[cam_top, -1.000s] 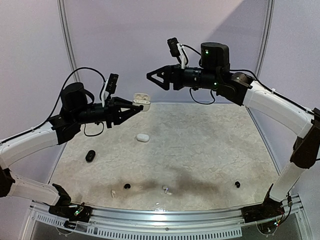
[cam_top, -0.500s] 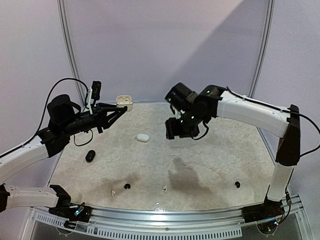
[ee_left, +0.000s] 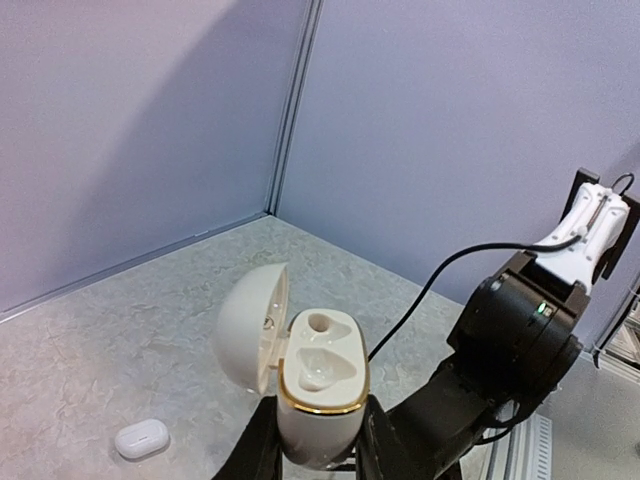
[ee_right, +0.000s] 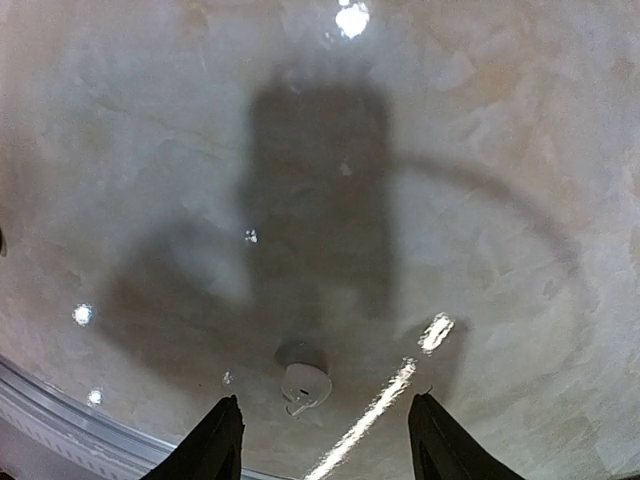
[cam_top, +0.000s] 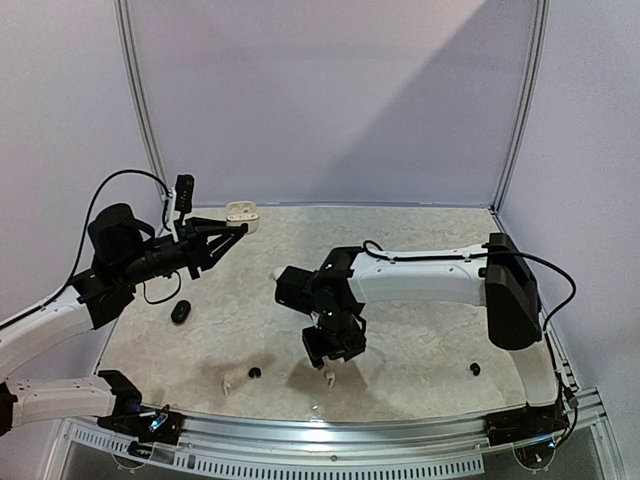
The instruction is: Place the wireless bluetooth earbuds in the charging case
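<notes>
The left gripper [cam_top: 236,226] sits in the upper left of the overhead view, raised off the table [cam_top: 430,250], its claw clamped on the lower body of the charging case [cam_top: 240,213]. In the left wrist view that case [ee_left: 320,395] stands upright between the fingers [ee_left: 258,445], the lid [ee_left: 250,328] swung open to the left and two wells showing inside its gold-rimmed top. A closed white case [ee_left: 141,438] lies on the table at the lower left of that frame.

The right gripper [cam_top: 331,362] points down at the lower centre of the overhead view, just above a white earbud [cam_top: 328,378] near the front edge. From the right wrist, this earbud [ee_right: 303,383] lies on the table between the two fingertips [ee_right: 215,440] and a little ahead of them – the claw is spread, touching nothing.

Along the bottom of the overhead view, a black earbud [cam_top: 254,372] and a second white earbud [cam_top: 227,383] lie left of centre, near each other; another black earbud [cam_top: 474,369] lies well apart at the lower right. A black case [cam_top: 180,312] rests at the left – below the left gripper.
</notes>
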Robot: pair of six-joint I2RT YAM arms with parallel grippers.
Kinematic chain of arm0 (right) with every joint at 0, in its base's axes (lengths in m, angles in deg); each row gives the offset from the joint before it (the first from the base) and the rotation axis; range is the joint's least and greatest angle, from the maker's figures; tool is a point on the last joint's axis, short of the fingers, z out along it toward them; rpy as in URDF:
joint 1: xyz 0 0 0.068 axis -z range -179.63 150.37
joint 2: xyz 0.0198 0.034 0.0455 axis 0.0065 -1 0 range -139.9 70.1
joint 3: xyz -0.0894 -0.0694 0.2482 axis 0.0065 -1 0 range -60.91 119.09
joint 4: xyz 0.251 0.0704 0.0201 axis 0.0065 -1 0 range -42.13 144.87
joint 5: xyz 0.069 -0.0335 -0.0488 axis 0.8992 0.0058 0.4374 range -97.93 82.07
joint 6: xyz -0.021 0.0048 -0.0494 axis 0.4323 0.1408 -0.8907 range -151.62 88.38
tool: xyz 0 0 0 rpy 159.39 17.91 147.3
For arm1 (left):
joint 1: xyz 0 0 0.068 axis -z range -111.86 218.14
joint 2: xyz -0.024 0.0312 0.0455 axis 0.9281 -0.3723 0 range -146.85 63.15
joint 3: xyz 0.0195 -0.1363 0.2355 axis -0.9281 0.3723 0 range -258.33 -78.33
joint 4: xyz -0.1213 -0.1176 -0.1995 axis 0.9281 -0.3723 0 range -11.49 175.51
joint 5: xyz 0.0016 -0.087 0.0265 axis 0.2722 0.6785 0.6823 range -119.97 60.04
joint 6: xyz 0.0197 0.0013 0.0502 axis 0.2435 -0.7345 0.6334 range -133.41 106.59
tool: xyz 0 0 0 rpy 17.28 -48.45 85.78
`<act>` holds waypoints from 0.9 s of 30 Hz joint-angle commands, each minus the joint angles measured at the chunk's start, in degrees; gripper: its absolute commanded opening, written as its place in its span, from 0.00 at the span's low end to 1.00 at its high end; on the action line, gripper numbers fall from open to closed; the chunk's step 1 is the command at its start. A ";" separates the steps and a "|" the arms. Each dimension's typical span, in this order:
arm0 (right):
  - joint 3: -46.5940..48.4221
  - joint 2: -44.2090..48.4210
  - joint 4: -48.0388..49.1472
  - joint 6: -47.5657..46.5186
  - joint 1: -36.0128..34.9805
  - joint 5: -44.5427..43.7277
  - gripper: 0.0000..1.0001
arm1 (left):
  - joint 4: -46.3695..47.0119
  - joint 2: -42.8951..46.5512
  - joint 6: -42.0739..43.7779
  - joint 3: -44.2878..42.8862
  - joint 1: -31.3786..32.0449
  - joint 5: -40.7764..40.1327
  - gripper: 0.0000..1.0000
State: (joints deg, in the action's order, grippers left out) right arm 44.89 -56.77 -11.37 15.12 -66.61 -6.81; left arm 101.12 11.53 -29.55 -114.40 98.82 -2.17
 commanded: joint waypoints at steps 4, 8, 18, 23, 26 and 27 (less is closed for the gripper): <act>1.43 -3.80 -0.66 0.22 -0.91 3.84 0.52 | 1.91 1.00 -0.29 1.09 -0.62 0.18 0.00; 1.58 -5.19 -0.26 -0.56 -0.89 3.58 0.42 | 1.75 1.05 -0.32 1.00 -0.62 0.40 0.00; 1.56 -5.88 0.09 -0.81 -1.41 4.73 0.30 | 1.64 0.95 -0.12 0.94 -0.71 0.33 0.00; 1.69 -6.54 -0.18 -1.19 -1.45 4.92 0.23 | 1.26 1.15 0.07 0.91 -0.79 0.33 0.00; 1.82 -6.46 -0.87 -1.30 -1.42 4.94 0.19 | 1.12 1.08 0.22 1.01 -0.79 0.34 0.00; 2.01 -6.46 -1.20 -1.50 -1.42 4.94 0.19 | 1.09 1.06 0.23 1.05 -0.79 0.24 0.00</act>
State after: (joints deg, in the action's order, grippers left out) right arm 45.46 -61.56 -11.65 14.18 -67.35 -2.76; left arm 101.34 11.88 -29.55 -114.03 98.75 -2.13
